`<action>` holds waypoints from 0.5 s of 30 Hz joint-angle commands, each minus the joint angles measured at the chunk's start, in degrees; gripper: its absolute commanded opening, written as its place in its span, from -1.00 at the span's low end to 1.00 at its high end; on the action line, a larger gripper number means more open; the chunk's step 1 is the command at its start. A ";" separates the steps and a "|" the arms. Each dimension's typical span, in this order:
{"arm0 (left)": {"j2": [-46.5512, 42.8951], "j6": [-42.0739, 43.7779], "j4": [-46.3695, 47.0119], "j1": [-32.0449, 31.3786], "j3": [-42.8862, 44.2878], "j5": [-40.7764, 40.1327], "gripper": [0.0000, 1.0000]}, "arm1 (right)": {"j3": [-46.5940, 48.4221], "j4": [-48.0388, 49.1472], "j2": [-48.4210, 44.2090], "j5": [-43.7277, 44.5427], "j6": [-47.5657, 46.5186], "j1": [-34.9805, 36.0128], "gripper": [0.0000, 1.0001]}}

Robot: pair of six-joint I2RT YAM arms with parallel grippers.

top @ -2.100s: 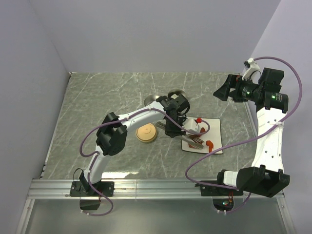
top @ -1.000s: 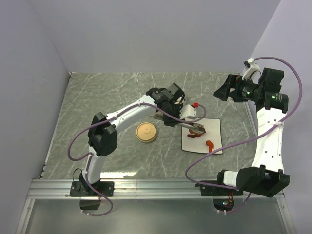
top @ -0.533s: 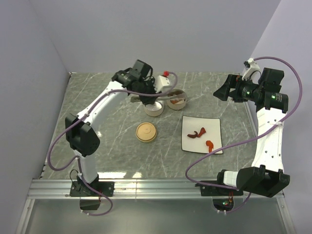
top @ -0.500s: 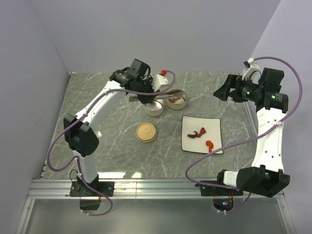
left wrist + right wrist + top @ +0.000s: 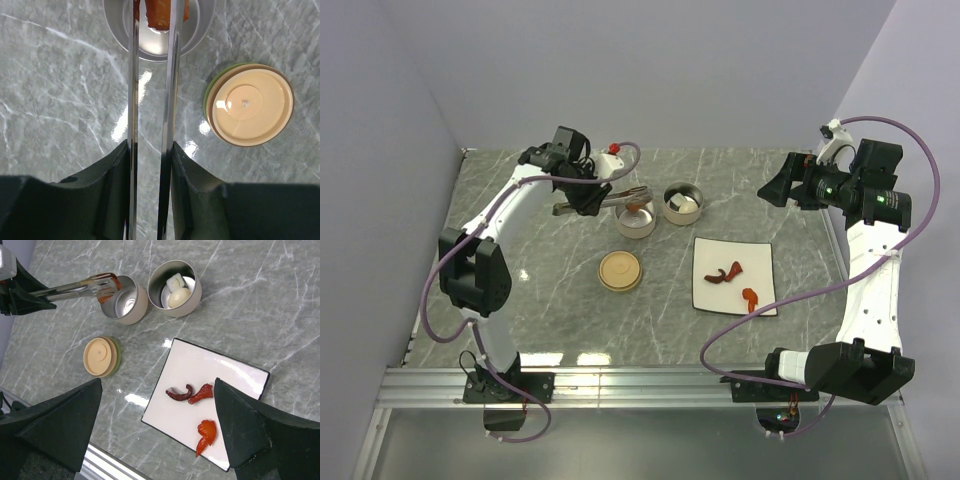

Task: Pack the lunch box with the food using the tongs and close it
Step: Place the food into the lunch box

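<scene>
- left hand (image 5: 582,197) narrow, clamped on the tongs (image 5: 132,90).
- tong tips pinch the brown sausage (image 5: 160,12) over the open left tin (image 5: 137,307), toward the far edge of the desk (image 5: 520,290).
- right tin (image 5: 192,302), just beside it, holds the egg (image 5: 176,297).
- right hand (image 5: 778,183) wide, holding nothing, raised near the right edge.
- red bits (image 5: 206,432) lie on the plate (image 5: 235,372); lid (image 5: 100,356) lies near the left tin.

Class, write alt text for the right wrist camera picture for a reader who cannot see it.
Metal tongs hold a brown sausage over an open tin on a marble table. A second tin beside it holds an egg and a white piece. Below lie a tan lid and a white plate with three small food pieces.
</scene>
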 commanded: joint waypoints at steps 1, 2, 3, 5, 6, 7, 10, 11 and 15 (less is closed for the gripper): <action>-1.21 0.85 3.51 1.06 0.73 2.22 -0.28 | 1.24 0.07 0.06 -0.78 -0.51 -0.45 0.99; -0.77 1.11 3.25 1.24 0.73 2.31 -0.26 | 1.24 0.07 0.06 -0.69 -0.51 -0.45 0.99; -0.60 1.11 3.25 1.33 0.82 2.31 -0.25 | 1.33 0.15 0.06 -0.34 -0.42 -0.45 0.99; -0.07 1.20 2.99 1.42 0.82 2.14 -0.20 | 1.41 0.24 0.15 0.18 -0.25 -0.45 0.99; 0.19 1.20 2.72 1.50 1.08 2.23 -0.18 | 1.41 0.24 0.07 0.19 -0.33 -0.45 1.00; 0.81 1.20 2.55 1.51 1.35 2.14 -0.14 | 1.33 0.24 -0.02 0.19 -0.33 -0.45 1.00; 1.60 0.94 1.32 1.68 2.31 2.14 -0.07 | 0.89 0.77 -0.99 0.54 -0.07 -0.36 0.99; 1.60 0.94 1.31 1.68 2.23 2.14 -0.05 | 0.28 1.46 -1.60 0.62 0.19 -0.36 0.99; 0.64 0.59 2.28 1.86 2.05 2.32 0.00 | -0.78 2.17 -2.05 -0.60 0.46 -0.45 0.99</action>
